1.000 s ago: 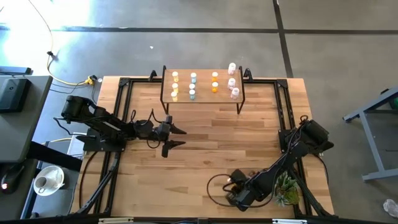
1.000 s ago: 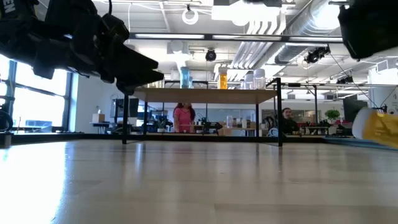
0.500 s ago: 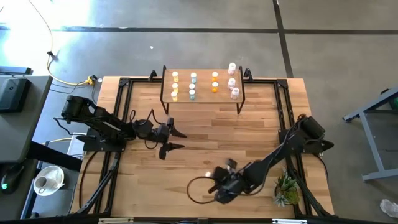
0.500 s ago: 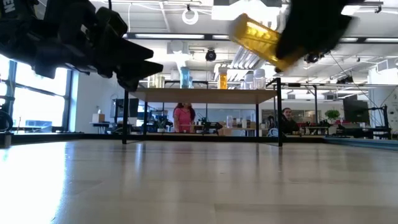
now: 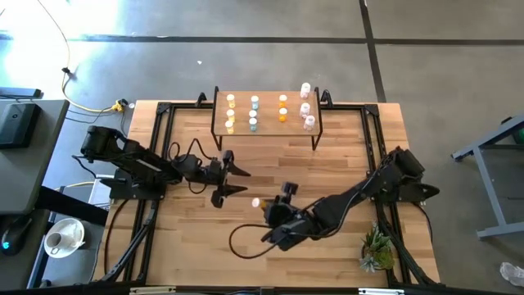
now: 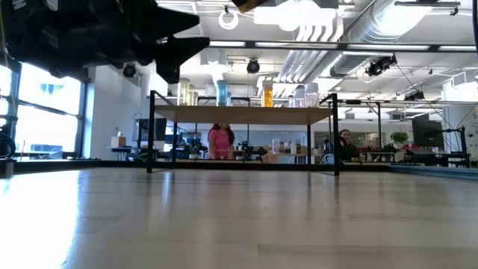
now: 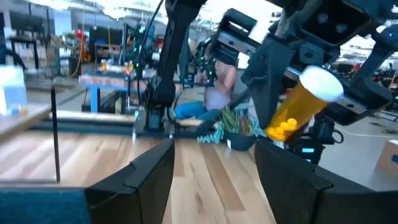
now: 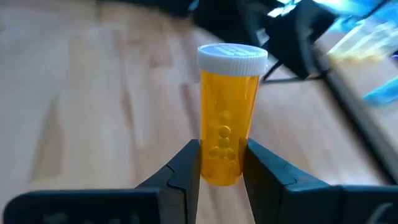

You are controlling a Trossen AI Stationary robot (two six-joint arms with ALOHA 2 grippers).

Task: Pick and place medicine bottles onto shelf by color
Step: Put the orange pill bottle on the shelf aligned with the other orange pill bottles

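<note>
An orange medicine bottle (image 8: 228, 118) with a white cap is lifted over the middle of the table; its cap (image 5: 256, 201) shows in the high view. My right gripper (image 5: 268, 210) is shut on it. My left gripper (image 5: 237, 181) hovers open and level just left of it, empty; in its wrist view (image 7: 214, 180) the bottle (image 7: 298, 109) shows ahead. The shelf (image 5: 266, 131) stands on thin black legs at the table's far edge. On it stand rows of yellow (image 5: 231, 112), blue (image 5: 254, 112), orange (image 5: 282, 109) and pink (image 5: 307, 106) bottles. My right gripper pinches the bottle's lower body (image 8: 222, 163) between its two fingers (image 8: 186, 171), one on each side. It reaches in from the table's right, slanting downward. The bottle is lifted clear of the table and tilted, with its white cap (image 7: 322, 82) as the upper end, away from the fingers.
A small green plant (image 5: 377, 250) sits at the near right corner. A black cable loop (image 5: 244, 242) hangs from the right arm. Black frame rails (image 5: 160, 156) run along the table's sides. People (image 6: 220, 142) show in the room beyond the shelf.
My right gripper has risen from the near right of the table and swung toward the table's left and middle, rolling its wrist and carrying the orange bottle up clear of the wood. My left gripper has lifted a little and tipped up to level.
</note>
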